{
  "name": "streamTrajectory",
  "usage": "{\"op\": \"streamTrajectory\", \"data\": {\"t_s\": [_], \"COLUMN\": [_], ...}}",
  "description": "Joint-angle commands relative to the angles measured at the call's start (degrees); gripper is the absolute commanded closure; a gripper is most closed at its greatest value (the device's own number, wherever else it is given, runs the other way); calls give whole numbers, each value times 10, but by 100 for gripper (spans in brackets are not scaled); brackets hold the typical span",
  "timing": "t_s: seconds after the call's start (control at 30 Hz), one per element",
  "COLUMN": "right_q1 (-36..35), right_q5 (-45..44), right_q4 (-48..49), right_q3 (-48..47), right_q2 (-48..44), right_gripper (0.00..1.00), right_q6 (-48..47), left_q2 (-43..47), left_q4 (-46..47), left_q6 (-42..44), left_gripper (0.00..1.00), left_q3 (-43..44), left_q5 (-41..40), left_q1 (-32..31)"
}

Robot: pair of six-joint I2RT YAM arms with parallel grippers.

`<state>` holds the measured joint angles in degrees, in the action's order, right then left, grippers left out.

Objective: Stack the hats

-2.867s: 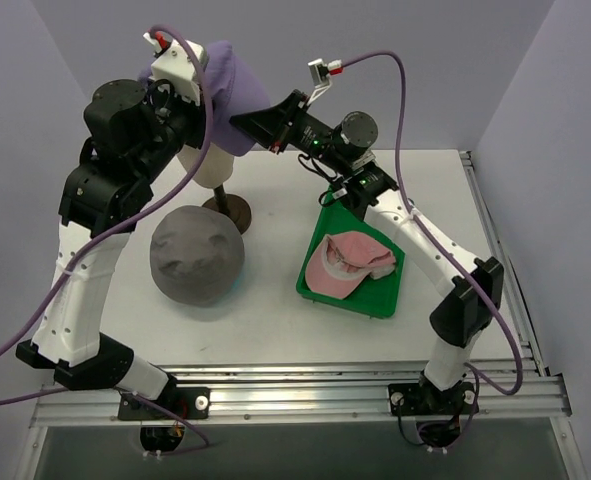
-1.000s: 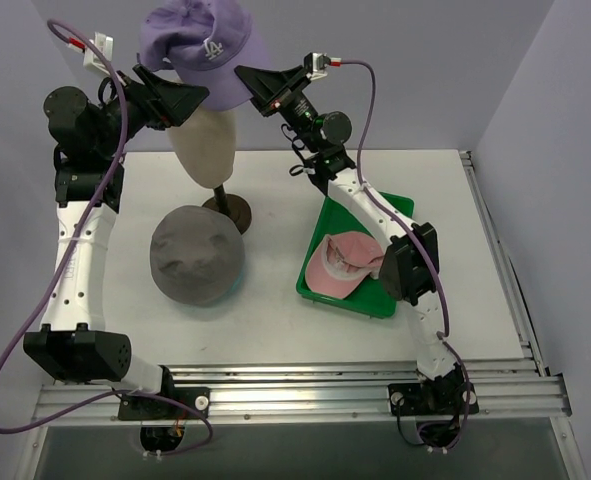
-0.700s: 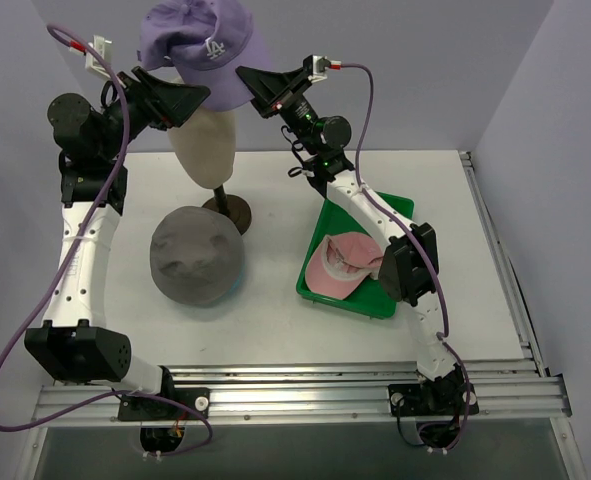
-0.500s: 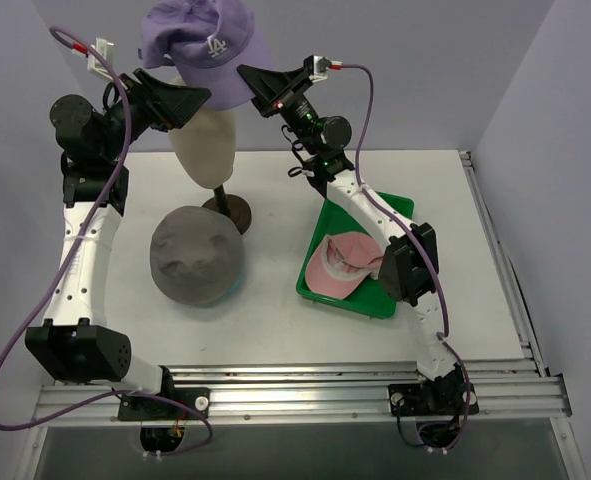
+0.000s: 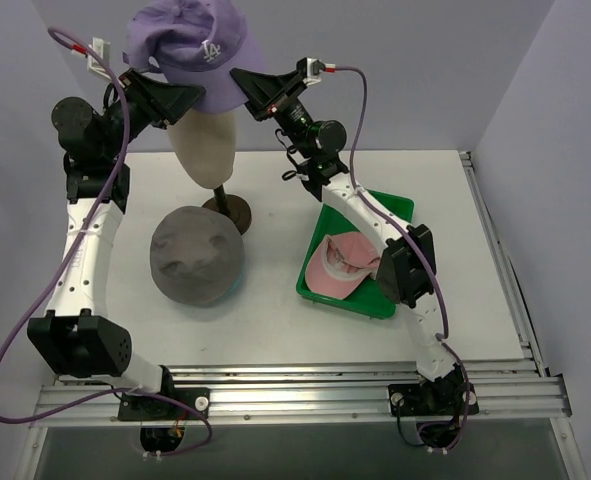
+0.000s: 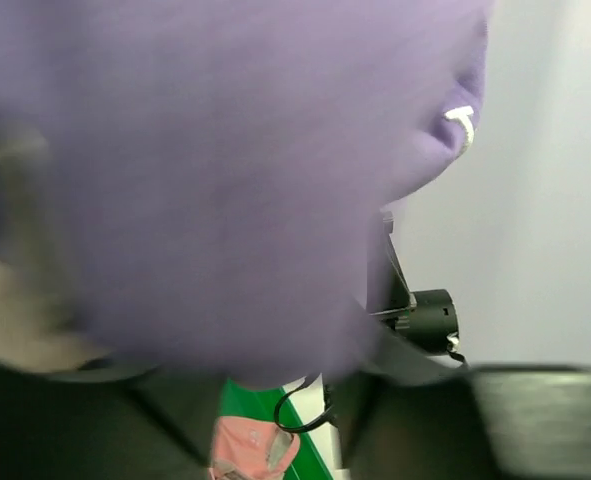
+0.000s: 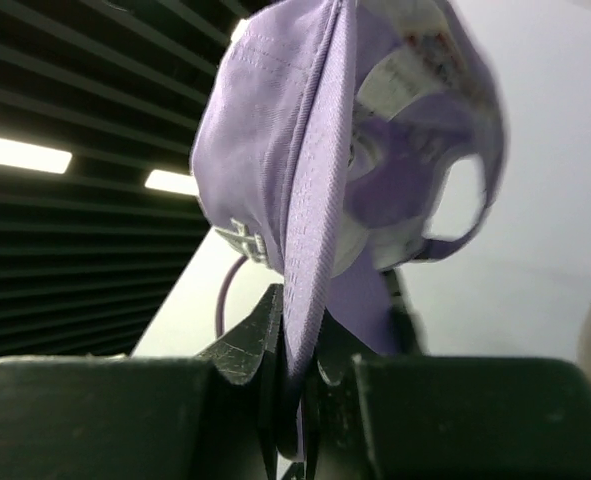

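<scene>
Up on the left, my left gripper (image 5: 190,95) is at the side of the lilac cap's brim. Its own camera shows mostly blurred purple cloth, so I cannot tell whether its jaws have bitten on fabric or just stand beside it. The cap hangs high in the air, tilted, just above the mannequin head (image 5: 207,140). Below, the grey hat (image 5: 197,255) lies flat on the table near the stand. Further right, my right gripper (image 7: 297,345) is pinched tight on the cap's brim, the stiff edge running straight between its jaws. The pink cap (image 5: 345,265) sits in the green tray (image 5: 347,301), well apart from the rest.

My worry is the pull between the two arms. If they drift apart, the brim may slide out of the right pinch. If the left side has no real hold, the soft crown may sag and snag on the mannequin head as I carry it across.

Against three seconds ago, the cap is still held above the mannequin head and both arms are about as high. Over the last second it has shifted a little left and tipped further.
</scene>
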<state>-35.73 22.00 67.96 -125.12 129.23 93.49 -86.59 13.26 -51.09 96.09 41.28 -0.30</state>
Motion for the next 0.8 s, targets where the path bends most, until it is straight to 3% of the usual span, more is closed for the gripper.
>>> {"op": "streamTrajectory", "data": {"t_s": [0.0,0.03,0.13,0.3,0.43,0.6,0.77], "right_q1": [0,3,13,29,46,67,79], "right_q5": [17,17,24,44,51,60,68], "right_q4": [67,69,73,61,59,75,81], "right_q3": [10,21,57,106,127,141,141], "right_q2": [-4,-8,-21,-50,-67,-66,-59], "right_gripper": [100,99,87,63,60,57,55], "right_q6": [-14,-18,-48,-94,-117,-116,-118], "left_q2": [-14,-17,-25,-37,-51,-70,-82], "left_q4": [78,79,82,85,71,129,140], "left_q6": [-54,-60,-82,-124,-156,-233,-255], "left_gripper": [60,77,97,98,98,98,98], "left_q3": [9,15,23,39,59,64,71], "left_q5": [30,37,45,62,78,111,125], "left_q1": [-1,-1,-1,0,26,47,64]}}
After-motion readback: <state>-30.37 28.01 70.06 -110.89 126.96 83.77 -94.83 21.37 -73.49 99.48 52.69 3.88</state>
